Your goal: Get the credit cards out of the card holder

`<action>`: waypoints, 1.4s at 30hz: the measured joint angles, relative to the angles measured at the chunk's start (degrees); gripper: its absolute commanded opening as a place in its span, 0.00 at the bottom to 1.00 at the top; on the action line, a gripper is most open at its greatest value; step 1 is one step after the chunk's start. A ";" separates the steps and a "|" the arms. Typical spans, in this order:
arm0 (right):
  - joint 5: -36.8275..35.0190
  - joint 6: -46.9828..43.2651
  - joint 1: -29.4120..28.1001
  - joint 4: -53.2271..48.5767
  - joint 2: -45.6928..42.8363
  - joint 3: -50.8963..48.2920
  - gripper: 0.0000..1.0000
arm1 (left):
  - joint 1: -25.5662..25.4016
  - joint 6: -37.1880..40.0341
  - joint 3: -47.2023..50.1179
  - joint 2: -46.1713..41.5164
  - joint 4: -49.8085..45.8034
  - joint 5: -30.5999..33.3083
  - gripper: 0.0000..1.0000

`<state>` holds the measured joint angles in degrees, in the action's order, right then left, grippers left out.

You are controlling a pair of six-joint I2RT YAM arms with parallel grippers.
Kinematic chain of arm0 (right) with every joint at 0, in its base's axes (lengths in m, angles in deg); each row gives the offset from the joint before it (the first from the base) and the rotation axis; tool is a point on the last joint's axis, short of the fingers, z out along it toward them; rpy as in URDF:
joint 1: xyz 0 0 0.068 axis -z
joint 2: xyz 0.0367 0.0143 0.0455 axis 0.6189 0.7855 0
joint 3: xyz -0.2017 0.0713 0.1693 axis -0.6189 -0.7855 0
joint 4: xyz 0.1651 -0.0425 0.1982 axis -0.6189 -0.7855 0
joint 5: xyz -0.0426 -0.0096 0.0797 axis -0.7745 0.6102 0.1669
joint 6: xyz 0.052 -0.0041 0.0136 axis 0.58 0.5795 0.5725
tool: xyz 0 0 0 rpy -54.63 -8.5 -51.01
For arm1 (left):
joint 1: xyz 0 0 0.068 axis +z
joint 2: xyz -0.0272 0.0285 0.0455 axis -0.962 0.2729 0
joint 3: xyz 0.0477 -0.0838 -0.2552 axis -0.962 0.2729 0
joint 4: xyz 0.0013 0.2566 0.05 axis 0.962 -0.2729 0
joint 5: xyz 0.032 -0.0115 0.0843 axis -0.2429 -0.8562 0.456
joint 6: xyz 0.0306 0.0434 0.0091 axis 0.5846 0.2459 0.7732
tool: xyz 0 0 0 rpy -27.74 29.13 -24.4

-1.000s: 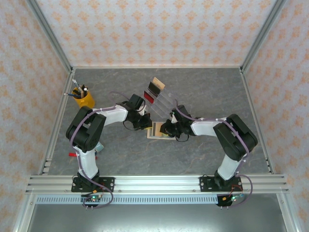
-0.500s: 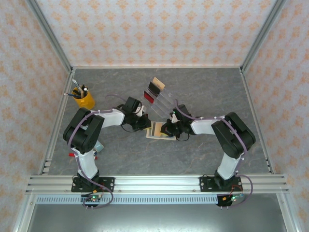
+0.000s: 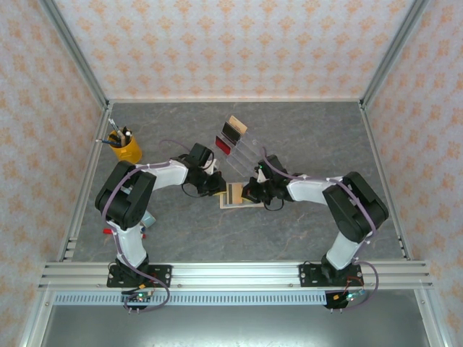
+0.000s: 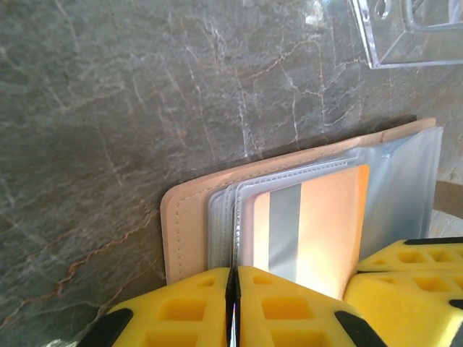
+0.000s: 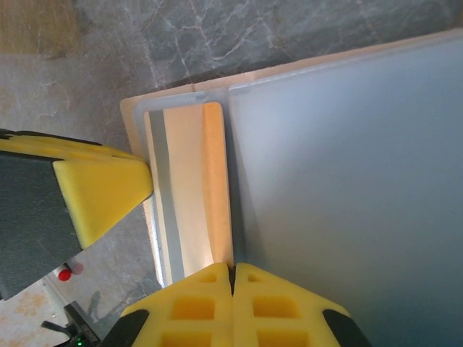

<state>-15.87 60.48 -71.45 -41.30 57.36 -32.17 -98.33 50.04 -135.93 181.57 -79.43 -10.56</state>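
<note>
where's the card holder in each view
top: holder at centre of the picture, just below the clear stand
left wrist: holder lower middle to right, lying open
right wrist: holder across centre and right, grey lining up
shared: tan banded card in its pocket, in both wrist views; small but visible from the top

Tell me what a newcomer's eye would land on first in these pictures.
Mid-table, the left gripper and right gripper meet, the left slightly open and the right shut, at the edges of the open tan card holder. A tan card with a grey band sits inside its clear sleeve. Behind them a clear stand holds three cards, and a yellow pen cup stands near the table's left edge.
</note>
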 measured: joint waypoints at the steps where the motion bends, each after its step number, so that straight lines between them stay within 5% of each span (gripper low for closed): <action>1: -0.39 -0.17 0.00 -0.46 -0.04 0.02 0.00 | 0.20 0.09 0.00 0.00 -0.13 -0.11 0.12; 28: -3.37 -3.08 0.04 -5.05 -0.87 0.22 0.00 | -0.66 0.15 -1.88 -3.61 -3.91 -2.08 0.11; 42: -2.71 -2.05 0.04 -2.10 -0.11 0.22 0.29 | -2.84 -0.72 -2.38 1.09 -3.13 -2.80 0.05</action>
<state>-18.58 58.43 -71.40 -43.40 57.25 -31.95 -101.17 49.31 -138.31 182.66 -82.55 -13.36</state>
